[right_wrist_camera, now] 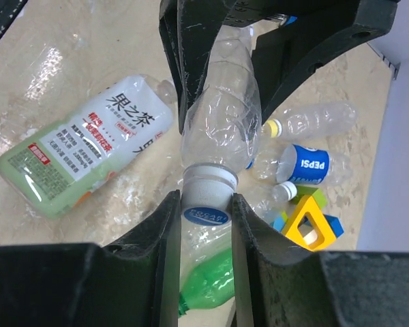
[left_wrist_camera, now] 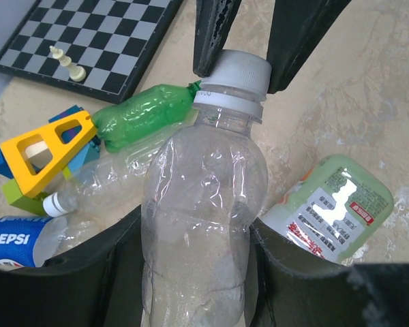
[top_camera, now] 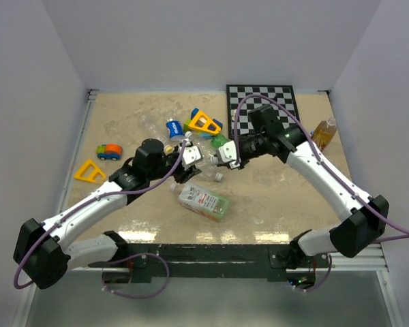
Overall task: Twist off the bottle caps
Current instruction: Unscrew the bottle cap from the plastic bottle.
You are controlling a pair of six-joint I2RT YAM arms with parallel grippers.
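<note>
A clear, crumpled bottle (left_wrist_camera: 204, 204) is held above the table between the two arms. My left gripper (left_wrist_camera: 198, 266) is shut on its body, one dark finger on each side. Its white bottle cap (right_wrist_camera: 206, 197), with a blue label on top, sits between my right gripper's (right_wrist_camera: 206, 212) fingers, which are opening. In the top view both grippers meet at the table's middle, left gripper (top_camera: 187, 163) and right gripper (top_camera: 225, 158). Another white cap (right_wrist_camera: 284, 191) is on a clear bottle lying on the table.
A green-labelled tea bottle (top_camera: 203, 201) lies near the front. A Pepsi bottle (right_wrist_camera: 303, 163), a green bottle (left_wrist_camera: 146, 116) and a yellow triangle toy (top_camera: 204, 122) lie behind the grippers. The chessboard (top_camera: 262, 102) is at the back, an amber bottle (top_camera: 324, 133) to the right, and a toy car (top_camera: 110, 151) to the left.
</note>
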